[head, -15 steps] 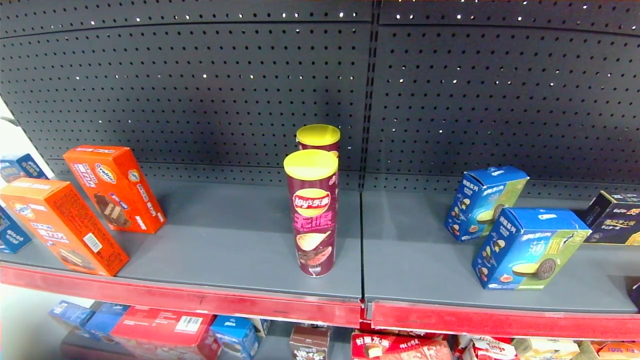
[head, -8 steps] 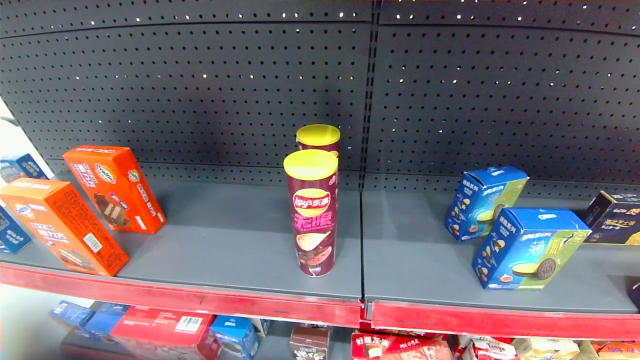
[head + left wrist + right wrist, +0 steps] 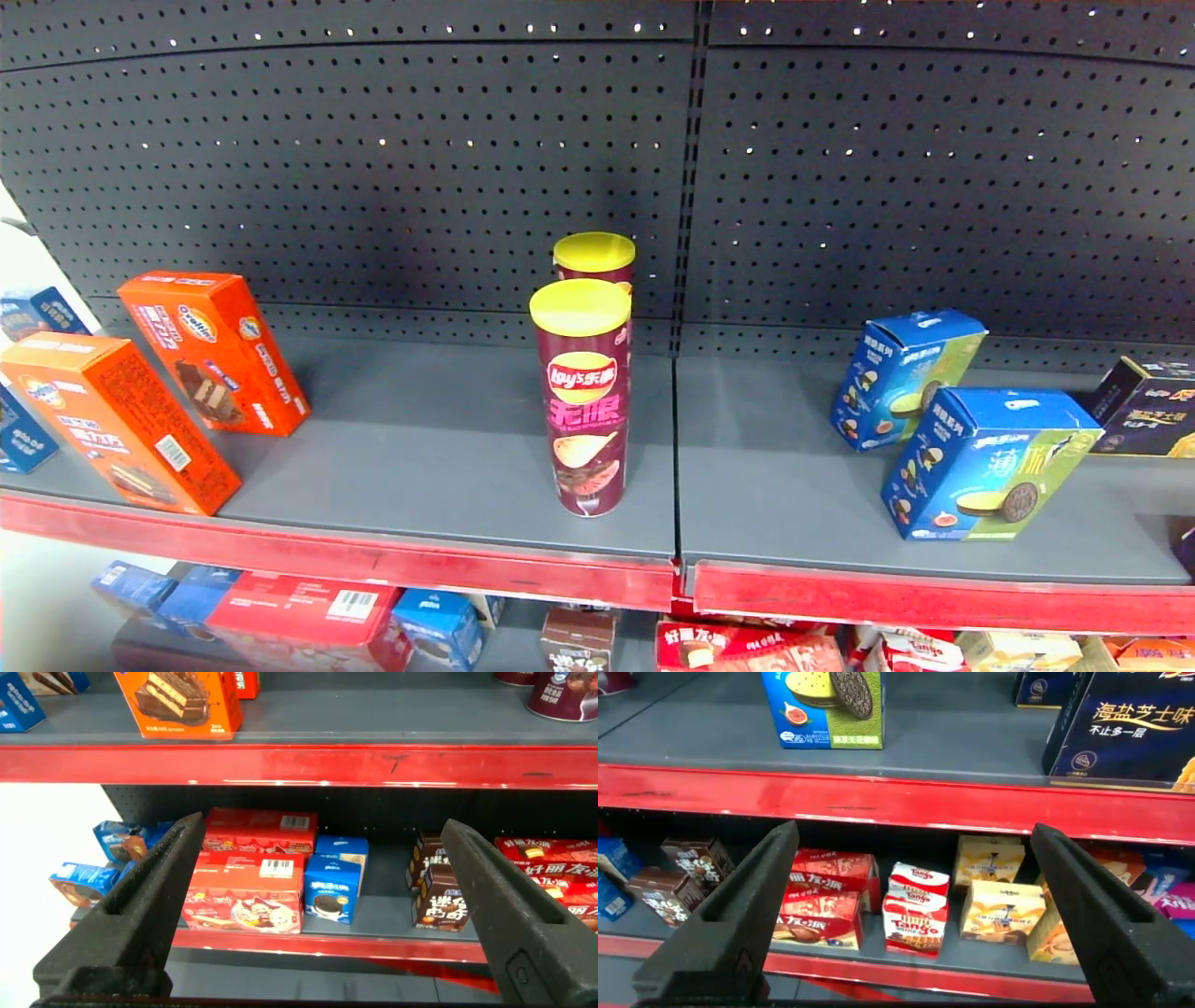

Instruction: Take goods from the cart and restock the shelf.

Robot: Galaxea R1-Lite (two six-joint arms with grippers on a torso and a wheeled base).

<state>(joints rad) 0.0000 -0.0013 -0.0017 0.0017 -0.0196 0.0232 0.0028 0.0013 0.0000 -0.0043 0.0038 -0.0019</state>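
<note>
Two chip cans [image 3: 581,401] upright on grey shelf [image 3: 420,457], pegboard [image 3: 373,168] behind.

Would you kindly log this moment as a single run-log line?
left gripper open, empty | right gripper open, empty | front chip can upright on shelf, rear chip can behind it

Maroon chip cans [image 3: 581,401] — upright on grey shelf [image 3: 420,448]

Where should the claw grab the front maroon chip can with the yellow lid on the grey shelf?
Probably grip the front maroon chip can around its mid-body, coming from the front. It stands upright, with bare grey shelf on both sides, and a second yellow-lidded can close behind blocks other approaches.
</note>
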